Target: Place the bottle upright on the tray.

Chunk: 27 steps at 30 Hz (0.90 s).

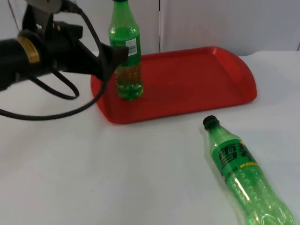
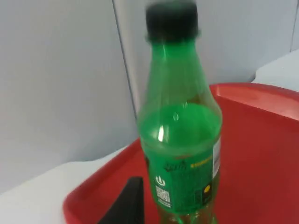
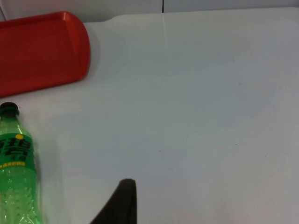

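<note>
A green bottle (image 1: 126, 51) with a black cap stands upright on the red tray (image 1: 197, 79), near the tray's left end, the tray showing brownish through its clear lower part. The left tool (image 1: 118, 55) is at the bottle's label, one black finger (image 1: 112, 56) against the bottle's left side; it is open, not clamped on the bottle. In the left wrist view the bottle (image 2: 180, 140) stands upright on the tray (image 2: 261, 154) just past a black fingertip (image 2: 126, 205). A second green bottle (image 1: 243, 176) lies on its side on the white desk (image 1: 93, 173), in front of the tray and apart from it, cap toward the tray. The right wrist view looks onto that lying bottle (image 3: 16, 172), the tray's end (image 3: 42, 49) and the desk (image 3: 201, 107); the right tool's state, open or closed, cannot be told.
</note>
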Each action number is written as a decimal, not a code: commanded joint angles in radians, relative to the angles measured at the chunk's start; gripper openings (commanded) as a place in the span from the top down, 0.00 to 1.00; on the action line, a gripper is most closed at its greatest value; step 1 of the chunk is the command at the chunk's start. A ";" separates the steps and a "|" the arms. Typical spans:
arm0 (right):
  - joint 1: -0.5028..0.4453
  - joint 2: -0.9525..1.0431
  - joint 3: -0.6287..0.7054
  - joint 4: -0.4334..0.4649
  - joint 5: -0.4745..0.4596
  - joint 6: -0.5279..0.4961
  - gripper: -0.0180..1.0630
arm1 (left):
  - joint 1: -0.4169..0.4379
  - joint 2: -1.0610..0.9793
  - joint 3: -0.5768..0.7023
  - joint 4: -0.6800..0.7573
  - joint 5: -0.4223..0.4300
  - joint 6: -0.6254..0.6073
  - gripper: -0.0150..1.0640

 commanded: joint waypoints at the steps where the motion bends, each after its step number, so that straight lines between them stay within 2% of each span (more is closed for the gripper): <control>1: -0.006 -0.004 0.002 0.002 0.000 -0.001 0.01 | 0.002 -0.062 0.009 0.016 0.088 -0.054 0.01; 2: -0.006 -0.004 0.002 0.002 0.000 -0.001 0.01 | 0.002 -0.104 0.009 0.018 0.148 -0.093 0.01; 3: -0.006 -0.004 0.002 0.002 0.000 -0.001 0.01 | 0.002 -0.104 0.009 0.018 0.148 -0.093 0.01; 7: -0.006 -0.004 0.002 0.002 0.000 -0.001 0.01 | 0.002 -0.273 0.009 0.018 0.414 -0.169 0.01; 8: -0.006 -0.004 0.002 0.002 0.000 -0.001 0.01 | 0.002 -0.273 0.009 0.018 0.414 -0.169 0.01; 10: -0.006 -0.004 0.002 0.002 0.000 -0.001 0.01 | 0.002 -0.373 0.009 0.009 0.539 -0.186 0.01; 11: -0.006 -0.004 0.002 0.002 0.000 -0.001 0.01 | 0.002 -0.395 0.009 0.009 0.561 -0.190 0.01; 12: -0.006 -0.004 0.002 0.002 0.000 -0.001 0.01 | 0.002 -0.457 0.009 0.009 0.622 -0.217 0.01; 18: -0.006 -0.004 0.002 0.002 0.000 -0.001 0.01 | 0.002 -0.635 0.009 0.004 0.768 -0.263 0.01; 19: -0.006 -0.004 0.002 0.002 0.000 -0.001 0.01 | 0.002 -0.635 0.009 0.004 0.768 -0.263 0.01; 23: -0.006 -0.004 0.002 0.002 0.000 -0.001 0.01 | 0.002 -0.768 0.009 -0.037 0.908 -0.274 0.01; 25: -0.006 -0.004 0.002 0.002 0.000 -0.001 0.01 | 0.002 -0.780 0.009 -0.042 0.927 -0.274 0.01; 27: -0.006 -0.004 0.002 0.002 0.000 -0.001 0.01 | 0.000 -0.833 0.009 -0.076 1.003 -0.274 0.01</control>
